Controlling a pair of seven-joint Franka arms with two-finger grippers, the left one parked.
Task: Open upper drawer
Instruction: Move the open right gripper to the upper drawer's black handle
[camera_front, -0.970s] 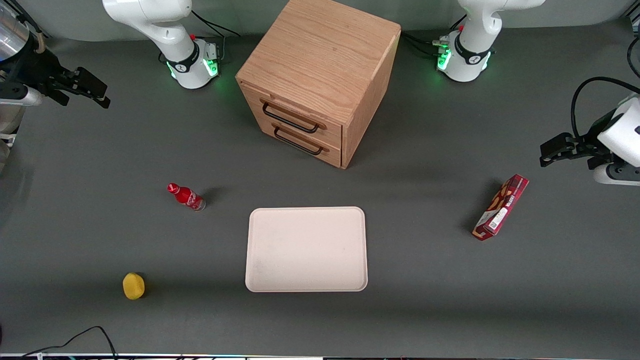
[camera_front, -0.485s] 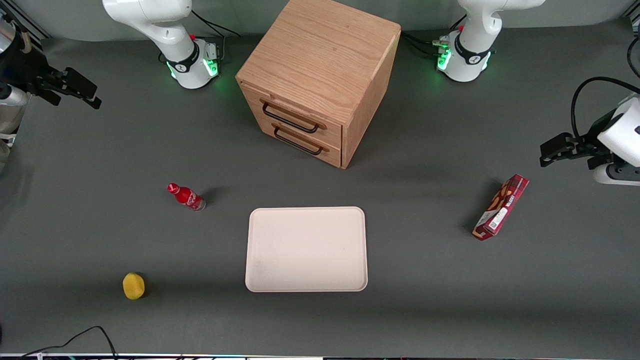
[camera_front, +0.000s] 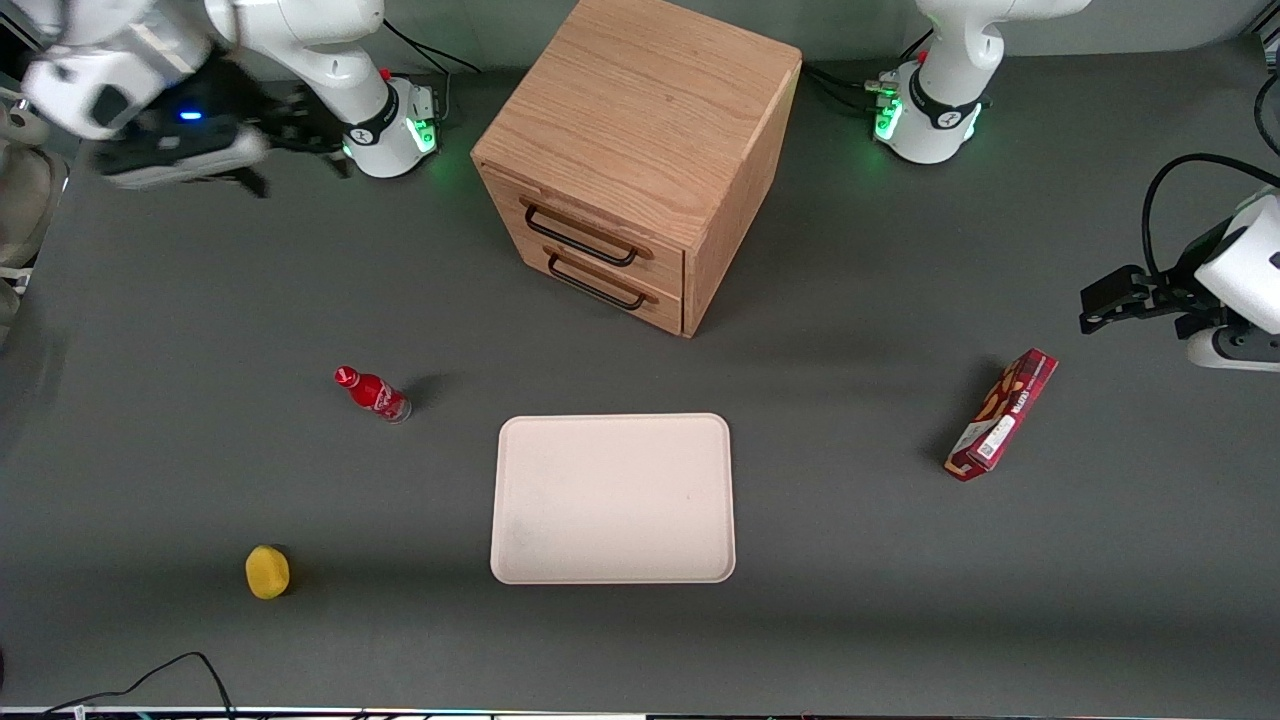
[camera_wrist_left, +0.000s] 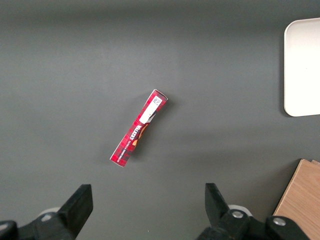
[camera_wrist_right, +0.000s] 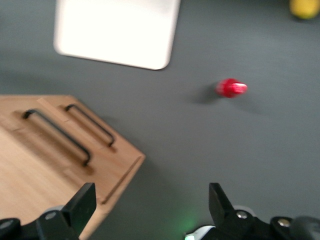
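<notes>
Upper drawer (camera_front: 585, 232): shallow light-wood front with thin black wire handle (camera_front: 580, 236), topmost in the oak box cabinet (camera_front: 640, 110), shut.
My gripper (camera_wrist_right: 150, 210): fingers spread wide, empty, near my arm's base, well apart from the handle.
Why: spread ready to straddle the wire.

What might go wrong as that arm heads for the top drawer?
The tool is open, up by the arm's base, apart from the cabinet. The upper drawer sits shut right above a matching lower drawer, so the tool may hook the wrong handle, or bump the cabinet's corner.
</notes>
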